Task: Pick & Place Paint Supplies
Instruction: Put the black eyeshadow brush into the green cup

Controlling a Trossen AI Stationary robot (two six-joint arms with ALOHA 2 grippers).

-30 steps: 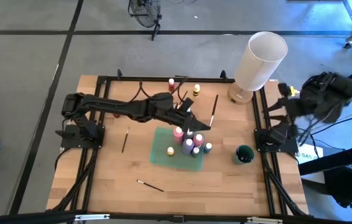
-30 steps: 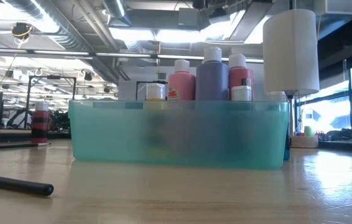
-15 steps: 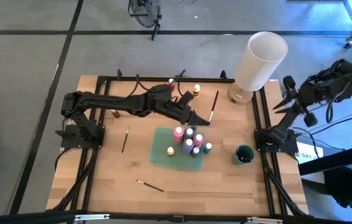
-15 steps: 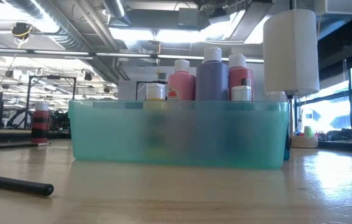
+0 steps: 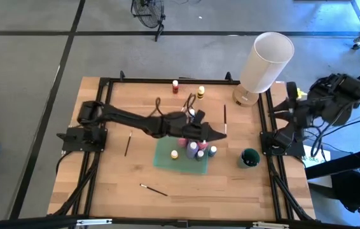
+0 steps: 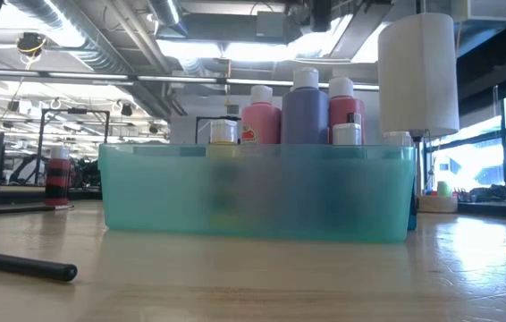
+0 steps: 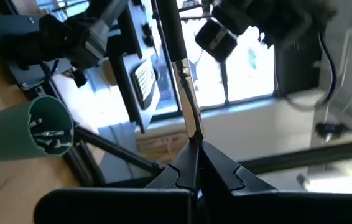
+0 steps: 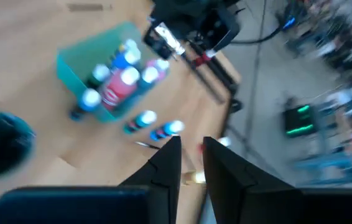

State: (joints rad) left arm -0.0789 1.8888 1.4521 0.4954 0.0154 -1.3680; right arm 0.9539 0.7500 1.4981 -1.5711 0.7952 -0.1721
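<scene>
My left gripper (image 5: 221, 133) hovers past the right end of the teal tray (image 5: 165, 155), shut on a thin dark-handled brush (image 5: 224, 114). Several small paint bottles (image 5: 193, 147) stand upright in the tray, and the low view shows them as bottles (image 6: 305, 109) above the tray's wall (image 6: 257, 192). A red bottle (image 5: 175, 84) and a yellow bottle (image 5: 201, 91) stand on the wood near the far edge. At least three more brushes (image 5: 128, 143) (image 5: 154, 189) lie flat on the table. My right gripper (image 5: 289, 102) is raised beyond the table's right edge, fingers (image 8: 170, 162) slightly apart, holding nothing. My left gripper pinches the brush between its two fingertips at the end just past the metal ferrule (image 7: 193, 127). The fingers come level from the table's left and lie across the brush. The brush is lifted clear of the table, and its dark handle (image 7: 168, 25) sticks out toward the far edge.
A green cup (image 5: 249, 157) stands right of the tray, and the left wrist view shows the cup (image 7: 39, 127) too. A tall white cylinder (image 5: 266, 62) stands at the far right corner. Black frame rails (image 5: 266, 127) run along the table's edges.
My left gripper has moved toward the table's right edge and a little toward the near edge, carrying the brush. The brush has turned from slanting to pointing straight at the far edge. My right arm has swung and rolled beside the table.
</scene>
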